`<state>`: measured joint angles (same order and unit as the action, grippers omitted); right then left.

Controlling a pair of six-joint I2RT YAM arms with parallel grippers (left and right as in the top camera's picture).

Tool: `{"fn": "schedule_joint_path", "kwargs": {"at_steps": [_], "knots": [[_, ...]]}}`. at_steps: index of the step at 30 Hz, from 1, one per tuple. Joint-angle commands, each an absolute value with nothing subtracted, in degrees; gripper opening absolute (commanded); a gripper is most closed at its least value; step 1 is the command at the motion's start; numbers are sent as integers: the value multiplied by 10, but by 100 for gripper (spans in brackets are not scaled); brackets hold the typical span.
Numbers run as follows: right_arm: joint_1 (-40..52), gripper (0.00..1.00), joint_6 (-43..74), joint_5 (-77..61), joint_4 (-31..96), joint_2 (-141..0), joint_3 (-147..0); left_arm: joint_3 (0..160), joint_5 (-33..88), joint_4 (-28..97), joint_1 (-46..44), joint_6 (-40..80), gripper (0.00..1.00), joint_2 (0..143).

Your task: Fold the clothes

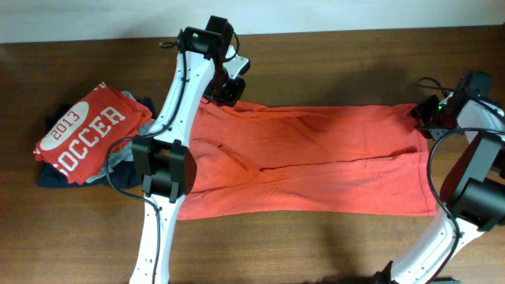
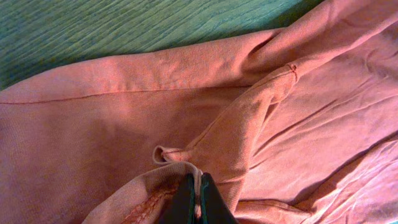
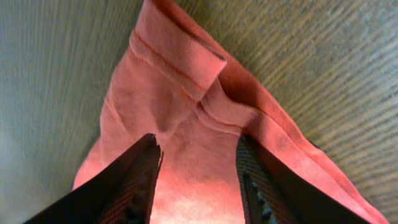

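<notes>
orange-red short-sleeved cotton t-shirt (image 1: 316,158) lies flat across centre of brown wooden table (image 1: 316,244), doubled lengthwise into a long band, print not visible. l end of band runs under the left arm, r end reaches frame's right side.

left gripper (image 1: 226,88) at shirt's upper-left corner; wrist view: jaws pressed together, pinching a small fold of the fabric (image 2: 196,199).

right gripper (image 1: 420,118) at shirt's upper-right corner; wrist view: fingers apart (image 3: 199,180), straddling the hemmed corner, cloth between, not clamped.

far left of frame: red shirt w/ white "2013 soccer" print (image 1: 83,130) atop grey + navy folded pile (image 1: 59,178).
</notes>
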<state>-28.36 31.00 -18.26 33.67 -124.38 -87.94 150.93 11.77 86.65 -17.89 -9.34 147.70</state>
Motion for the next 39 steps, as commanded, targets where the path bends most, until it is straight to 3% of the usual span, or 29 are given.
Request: {"fn": "schedule_joint_path", "kwargs": {"at_steps": [1,17,21,27,30,33,39], "knots": [[-280,41,321,-196,324,-1260,-884,1520,126,865,-178,-86,1,1479],[-282,39,346,-234,280,-1261,-884,1520,126,861,-178,-86,1,1479],[-282,31,346,-229,280,-1261,-884,1520,126,857,-178,-86,1,1479],[-281,30,346,-192,281,-1261,-884,1520,126,855,-179,-86,1,1479],[-281,22,346,-192,281,-1261,-884,1520,126,855,-178,-86,1,1479],[-281,5,346,-193,284,-1261,-884,1520,126,855,-178,-86,1,1479],[-285,4,333,-203,309,-1251,-884,1520,126,858,-178,-86,1,1478]]}}
